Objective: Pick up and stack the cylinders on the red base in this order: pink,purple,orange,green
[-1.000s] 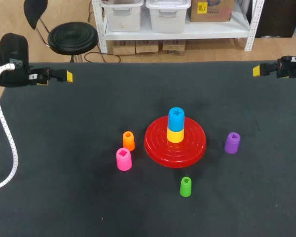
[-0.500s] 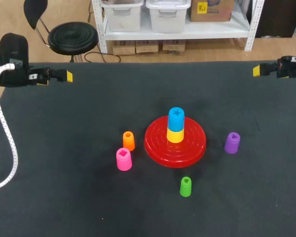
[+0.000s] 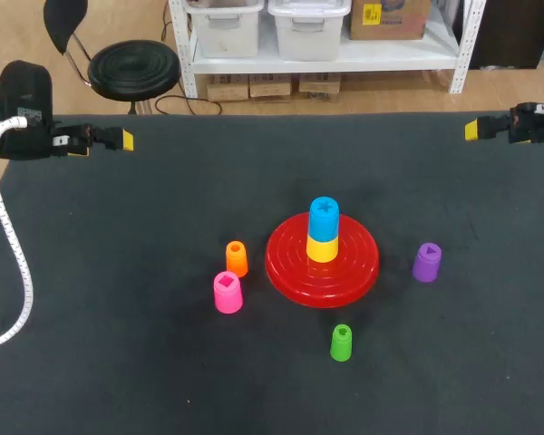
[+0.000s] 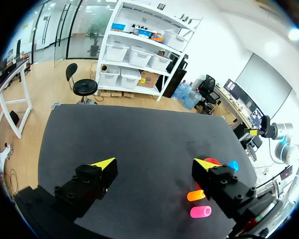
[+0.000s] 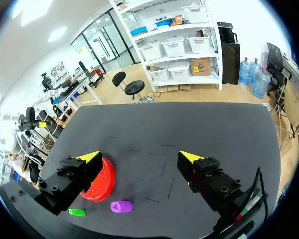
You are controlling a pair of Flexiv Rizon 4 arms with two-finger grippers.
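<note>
Left claw [image 4: 154, 167] at the far left edge of the dark surface [image 3: 118, 317], fingers spread wide apart. Right claw [image 5: 139, 157] at the far right edge, fingers likewise wide apart. Well apart from both, mid-surface: red base [image 3: 286, 263] carrying a yellow cylinder [image 3: 322, 249] at its centre, with a blue cylinder [image 3: 324, 215] on top of that. Orange cylinder [image 3: 237, 258] upright just beside the base's left rim. Pink cylinder [image 3: 228, 293] upright close by it, nearer the robot. Green cylinder [image 3: 342, 343] upright near the base's front rim. Purple cylinder [image 3: 427, 262] upright to the right of the base. From the left wrist, pink and orange well ahead, showing beside one finger. From the right wrist, base, purple and green well ahead, by one finger
</note>
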